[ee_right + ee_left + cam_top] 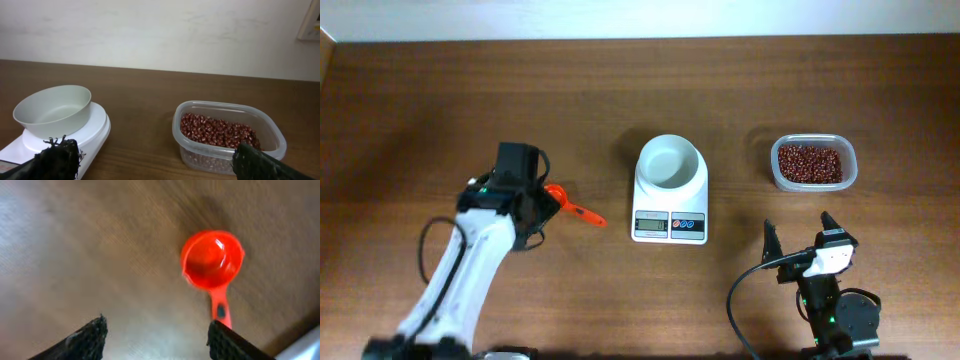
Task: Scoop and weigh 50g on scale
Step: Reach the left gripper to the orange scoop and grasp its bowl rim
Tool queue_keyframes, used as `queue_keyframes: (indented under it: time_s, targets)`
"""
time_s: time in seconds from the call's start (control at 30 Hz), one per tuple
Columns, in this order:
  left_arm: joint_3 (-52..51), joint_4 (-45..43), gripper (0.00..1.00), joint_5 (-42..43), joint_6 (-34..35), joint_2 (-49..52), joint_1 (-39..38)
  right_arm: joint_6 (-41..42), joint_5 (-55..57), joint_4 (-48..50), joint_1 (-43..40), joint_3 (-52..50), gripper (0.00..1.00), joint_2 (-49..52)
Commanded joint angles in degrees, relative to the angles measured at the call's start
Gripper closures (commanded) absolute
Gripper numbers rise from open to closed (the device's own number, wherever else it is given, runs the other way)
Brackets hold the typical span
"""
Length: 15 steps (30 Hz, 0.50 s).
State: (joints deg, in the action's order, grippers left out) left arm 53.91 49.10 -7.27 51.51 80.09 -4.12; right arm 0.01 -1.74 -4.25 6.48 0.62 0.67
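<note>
Both left gripper (156,331) and right gripper (154,153) stand fingers apart, empty. Grasping the red scoop (212,260) seems the step in hand; next, straddle its handle (220,308) and close. Beans (217,131) lie in the tub (226,105) near the scale (670,206).

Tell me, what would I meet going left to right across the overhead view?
Robot's left arm → orange scoop → white scale with its empty bowl → clear tub of red-brown beans.
</note>
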Motion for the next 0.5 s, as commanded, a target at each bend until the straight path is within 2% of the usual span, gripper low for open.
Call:
queue_keyframes:
  time_s: [0.0,0.13,0.27,0.33,0.4,0.47]
  targets:
    - [0.6,-4.3,0.37,-1.4,3.2,7.3,0.0,0.4,-0.6,-0.2,0.3,-0.3,0.01,-0.4]
    - [0.6,-9.6,0.39,-1.3,3.1,13.2,0.0,0.4,-0.6,-0.2,0.3,-0.3,0.01,-0.4]
    - [0.6,-14.0,0.49,-1.4,3.1,17.2,0.0,0.4,-0.6,-0.2,0.4,-0.3,0.01,-0.4]
    - [0.6,-14.9,0.60,-1.4,3.6,18.8,0.0,0.4,-0.6,-0.2,0.3,-0.3,0.01,-0.4]
    - [0.5,-15.7,0.67,-1.4,4.9,20.4,0.0,0.4,-0.6,-0.2,0.3,-0.3,0.01,-0.4]
    - [0.6,-16.1,1.00,-1.4,4.9,20.9,0.0,0.4,-0.6,-0.2,0.3,-0.3,0.01,-0.4]
